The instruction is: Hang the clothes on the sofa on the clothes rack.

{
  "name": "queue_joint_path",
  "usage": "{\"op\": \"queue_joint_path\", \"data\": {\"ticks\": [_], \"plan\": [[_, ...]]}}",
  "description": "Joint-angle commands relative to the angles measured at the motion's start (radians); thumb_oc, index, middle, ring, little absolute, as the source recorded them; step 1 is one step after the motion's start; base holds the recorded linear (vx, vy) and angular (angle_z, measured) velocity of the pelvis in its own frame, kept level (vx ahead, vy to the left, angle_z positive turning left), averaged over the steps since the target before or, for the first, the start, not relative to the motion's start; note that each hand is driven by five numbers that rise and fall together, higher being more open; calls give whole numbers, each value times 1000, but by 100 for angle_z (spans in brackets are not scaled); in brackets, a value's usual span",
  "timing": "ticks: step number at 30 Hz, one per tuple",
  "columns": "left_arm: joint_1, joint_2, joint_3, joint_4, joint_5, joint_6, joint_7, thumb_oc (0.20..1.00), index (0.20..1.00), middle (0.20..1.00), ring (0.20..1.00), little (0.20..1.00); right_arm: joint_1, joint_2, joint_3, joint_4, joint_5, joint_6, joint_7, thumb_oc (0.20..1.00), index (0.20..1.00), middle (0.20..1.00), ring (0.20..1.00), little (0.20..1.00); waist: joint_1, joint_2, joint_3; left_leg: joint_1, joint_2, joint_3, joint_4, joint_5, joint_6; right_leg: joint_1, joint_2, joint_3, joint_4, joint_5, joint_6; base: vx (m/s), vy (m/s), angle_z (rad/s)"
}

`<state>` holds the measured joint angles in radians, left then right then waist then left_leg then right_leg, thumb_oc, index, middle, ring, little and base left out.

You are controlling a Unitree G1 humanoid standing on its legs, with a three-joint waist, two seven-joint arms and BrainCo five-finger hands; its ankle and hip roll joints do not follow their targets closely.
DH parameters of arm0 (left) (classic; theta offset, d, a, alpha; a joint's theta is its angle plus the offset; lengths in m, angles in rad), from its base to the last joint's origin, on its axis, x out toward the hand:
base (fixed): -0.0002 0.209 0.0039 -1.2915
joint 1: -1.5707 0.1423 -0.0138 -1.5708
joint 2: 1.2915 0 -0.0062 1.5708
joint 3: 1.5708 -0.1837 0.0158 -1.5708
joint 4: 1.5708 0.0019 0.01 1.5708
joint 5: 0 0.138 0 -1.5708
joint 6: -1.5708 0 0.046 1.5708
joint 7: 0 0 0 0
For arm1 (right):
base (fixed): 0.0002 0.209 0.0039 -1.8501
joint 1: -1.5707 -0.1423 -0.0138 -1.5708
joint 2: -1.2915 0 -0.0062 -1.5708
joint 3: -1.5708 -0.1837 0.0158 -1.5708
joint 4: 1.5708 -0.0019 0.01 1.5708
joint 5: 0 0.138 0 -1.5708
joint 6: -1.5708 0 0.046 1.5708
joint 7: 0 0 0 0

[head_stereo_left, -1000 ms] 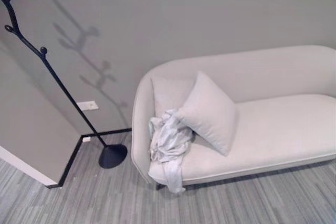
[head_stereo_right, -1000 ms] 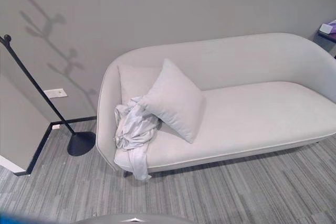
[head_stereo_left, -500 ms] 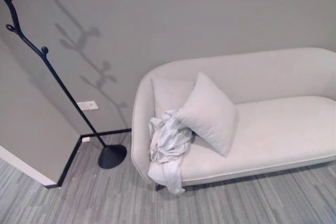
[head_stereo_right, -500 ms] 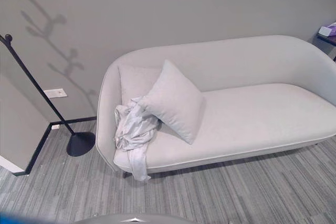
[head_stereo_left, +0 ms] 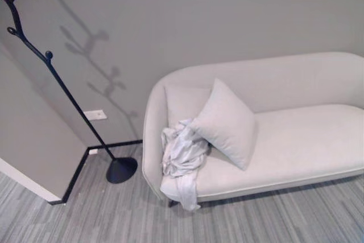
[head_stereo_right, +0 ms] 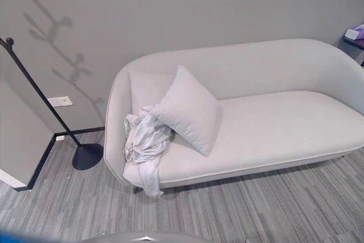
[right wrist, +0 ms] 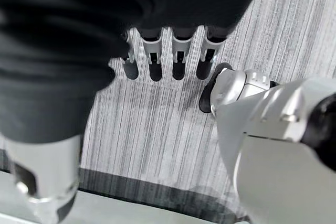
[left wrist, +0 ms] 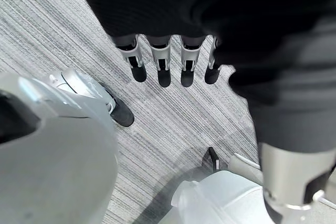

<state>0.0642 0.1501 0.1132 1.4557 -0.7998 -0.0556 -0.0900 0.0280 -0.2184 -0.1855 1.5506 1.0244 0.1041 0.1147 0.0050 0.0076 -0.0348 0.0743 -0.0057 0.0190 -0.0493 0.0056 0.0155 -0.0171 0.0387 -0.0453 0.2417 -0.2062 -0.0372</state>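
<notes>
1. I see the clothes (head_stereo_left: pixel 182 160) lying in a crumpled pale grey heap at the left end of the sofa (head_stereo_left: pixel 296 140), with one loose end drooping over the seat's front edge toward the floor (head_stereo_left: pixel 273 220).
2. A square light cushion (head_stereo_left: pixel 226 122) stands tilted on one corner just beside the clothes, on their right, and its lower left edge touches the heap. A second cushion (head_stereo_left: pixel 182 102) leans flat against the sofa's backrest behind them.
3. The clothes rack (head_stereo_left: pixel 57 83) is a thin black pole with knobbed branches, leaning up toward the left from a round black base (head_stereo_left: pixel 121 169) on the floor, near the sofa's left end but apart from it. Nothing hangs on it.
4. In my left wrist view the left hand (left wrist: pixel 163 64) hangs over the striped grey floor with its fingers straight and relaxed, holding nothing.
5. In my right wrist view the right hand (right wrist: pixel 168 59) is the same: fingers straight, thumb apart, nothing in its grasp, with the floor below.
6. A white wall socket (head_stereo_left: pixel 94 114) sits low on the grey wall behind the rack.
</notes>
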Motion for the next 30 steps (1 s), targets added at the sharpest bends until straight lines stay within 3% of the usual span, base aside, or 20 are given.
{"op": "queue_joint_path", "data": {"ticks": [1, 8, 9, 11, 12, 13, 15, 16, 19, 20, 22, 23, 24, 27, 28, 30], "plan": [[-57, 2, 31, 30, 47, -26, -12, 1000, 1000, 1000, 1000, 1000, -62, 32, -7, 85, -28, -3, 13, 1000, 1000, 1000, 1000, 1000, 1, -34, 20, 72, -3, 29, -38, -70, -30, 131, -62, -37, -329, 229, 124, 0, 0, 0], [-61, 1, 24, 29, 43, -29, -14, 1000, 1000, 1000, 1000, 1000, -64, 32, 3, 79, -37, -4, 19, 1000, 1000, 1000, 1000, 1000, -1, -34, 26, 73, -6, 27, -38, -71, -28, 131, -62, -35, -329, 224, 123, 0, 0, 0], [-69, -1, 15, 22, 42, -31, -11, 1000, 1000, 1000, 1000, 1000, -72, 26, 3, 77, -37, -9, 17, 1000, 1000, 1000, 1000, 1000, 0, -39, 40, 54, -6, 30, -8, -63, -29, 131, -66, -33, -329, 222, 120, -88, 4, 0], [-90, -4, -7, 4, 35, -35, -5, 1000, 1000, 1000, 1000, 1000, -92, 16, 5, 74, -33, -15, 11, 1000, 1000, 1000, 1000, 1000, 1, -57, 80, -66, -23, 31, 180, -103, -46, 118, -84, -35, -329, 227, 110, -160, 27, -1], [-104, -21, -16, -15, -2, -45, -1, 1000, 1000, 1000, 1000, 1000, -106, 2, 7, 75, -36, -18, 4, 1000, 1000, 1000, 1000, 1000, 5, -60, 104, -147, -2, 16, 274, -73, -82, 111, -87, -40, -329, 224, 105, -98, 49, 11], [-105, -21, -16, -15, -3, -45, -1, 1000, 1000, 1000, 1000, 1000, -107, 1, 7, 76, -36, -18, 5, 1000, 1000, 1000, 1000, 1000, 4, -58, 103, -152, -1, 13, 279, -75, -83, 109, -86, -42, -329, 225, 104, 20, 123, 20], [-100, -35, -10, -37, -46, -59, -6, 1000, 1000, 1000, 1000, 1000, -106, -11, 15, 80, -65, -7, 11, 1000, 1000, 1000, 1000, 1000, 13, -71, 103, -142, 91, 2, 190, -50, -87, 111, -115, -38, -329, 216, 117, 131, 134, 10], [-99, -36, -11, -38, -47, -60, -5, 1000, 1000, 1000, 1000, 1000, -106, -11, 16, 80, -65, -7, 12, 1000, 1000, 1000, 1000, 1000, 14, -71, 103, -134, 92, 4, 180, -46, -88, 113, -115, -37, -329, 215, 116, 127, 123, 1], [-99, -42, -18, -43, -64, -75, 4, 1000, 1000, 1000, 1000, 1000, -101, -14, 23, 65, -75, -13, 8, 1000, 1000, 1000, 1000, 1000, 21, -64, 98, -147, 206, -50, 39, 85, -119, 108, -140, -16, -329, 194, 130, 175, 212, 8], [-102, -49, -30, -45, -85, -80, 12, 1000, 1000, 1000, 1000, 1000, -99, -23, 15, 54, -67, -18, 0, 1000, 1000, 1000, 1000, 1000, 11, -53, 98, -195, 265, -53, -38, 140, -149, 127, -154, -12, -329, 162, 137, 212, 265, 12], [-104, -51, -31, -44, -96, -83, 14, 1000, 1000, 1000, 1000, 1000, -95, -29, 6, 53, -65, -20, -3, 1000, 1000, 1000, 1000, 1000, 7, -46, 98, -223, 282, -35, -38, 142, -162, 142, -166, -14, -329, 150, 144, 343, 415, 36], [-92, -66, -25, -37, -107, -79, 12, 1000, 1000, 1000, 1000, 1000, -94, -40, -8, 61, -73, -16, -1, 1000, 1000, 1000, 1000, 1000, 17, -10, 86, -216, 289, -13, -38, 157, -190, 198, -203, -19, -329, 134, 164, 688, 828, 18], [-97, -62, -21, -18, -99, -74, 14, 1000, 1000, 1000, 1000, 1000, -96, -39, -29, 69, -70, -13, -4, 1000, 1000, 1000, 1000, 1000, 17, -6, 76, -194, 252, -7, -24, 142, -176, 216, -253, -30, -329, 157, 181, 696, 826, -10], [-119, -39, -48, -24, -40, -80, 15, 1000, 1000, 1000, 1000, 1000, -95, -2, -24, 60, -54, 2, 17, 1000, 1000, 1000, 1000, 1000, 11, -35, 68, -208, 180, 16, 60, 81, -141, 209, -334, -22, -304, 257, 208, 304, 392, -6], [-119, -38, -48, -25, -39, -80, 15, 1000, 1000, 1000, 1000, 1000, -95, -1, -24, 60, -54, 2, 17, 1000, 1000, 1000, 1000, 1000, 14, -39, 65, -211, 176, 20, 66, 77, -138, 206, -339, -19, -305, 258, 211, 217, 368, -14], [-138, -23, -109, -35, 48, -78, 19, 1000, 1000, 1000, 1000, 1000, -105, 5, -19, 39, -51, -6, 20, 1000, 1000, 1000, 1000, 1000, 12, -51, 65, -214, 111, 33, 88, 33, -89, 163, -394, -18, -222, 353, 216, 216, 419, -25]]}}
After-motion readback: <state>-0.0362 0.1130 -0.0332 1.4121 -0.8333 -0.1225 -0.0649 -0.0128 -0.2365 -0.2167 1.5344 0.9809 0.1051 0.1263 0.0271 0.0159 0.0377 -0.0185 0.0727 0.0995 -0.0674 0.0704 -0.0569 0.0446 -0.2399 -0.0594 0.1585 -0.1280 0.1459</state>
